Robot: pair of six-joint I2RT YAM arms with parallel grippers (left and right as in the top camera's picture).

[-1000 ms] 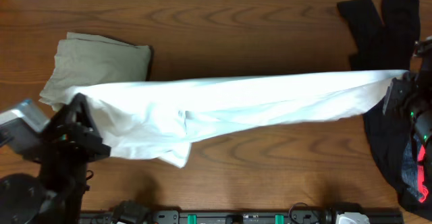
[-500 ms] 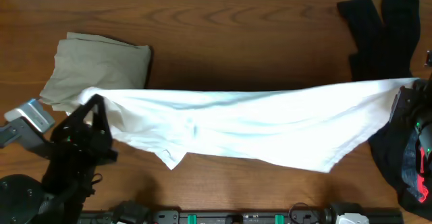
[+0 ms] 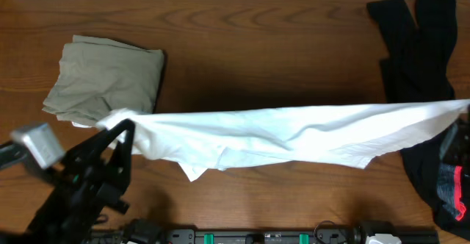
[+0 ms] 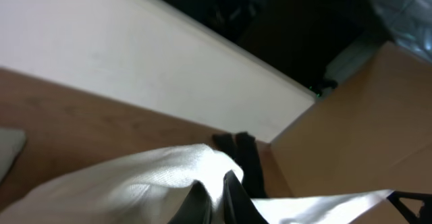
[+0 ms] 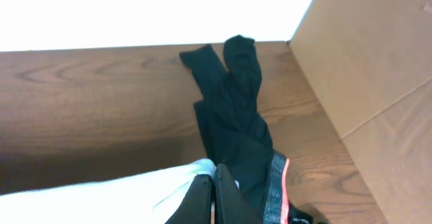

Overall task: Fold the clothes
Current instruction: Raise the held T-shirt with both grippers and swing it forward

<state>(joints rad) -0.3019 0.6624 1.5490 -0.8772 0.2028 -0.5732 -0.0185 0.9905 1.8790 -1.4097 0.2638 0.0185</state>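
Both pairs of jaws are closed tight on cloth: the left gripper (image 4: 217,200) is clamped on one end of the white T-shirt (image 3: 294,132) and the right gripper (image 5: 213,197) on the other, so that the garment is stretched as a long, sagging band across the near half of the table (image 3: 257,31), apparently lifted clear of the wood. Its lower edge is seen to droop in a loose point towards the left and in a shallower fold towards the right. An olive garment (image 3: 106,76), already laid in a rough square, is found just behind the left end, while a black garment (image 3: 415,38) is sprawled along the right side, partly under the shirt's right end. A cardboard panel (image 5: 378,69) is stood at the table's far right corner. The step in hand is judged to be the spreading of the shirt before any fold is made. It would be done best if both ends were lowered together and the tension kept even, so that the hanging edge is laid down first and drawn flat, not trapped underneath; the bare wood between the two other garments is to be preferred, with the black one kept clear. No lettering or logo can be read on the shirt from these views, and nothing legible is made out on the black garment's pink-red band (image 3: 448,187).
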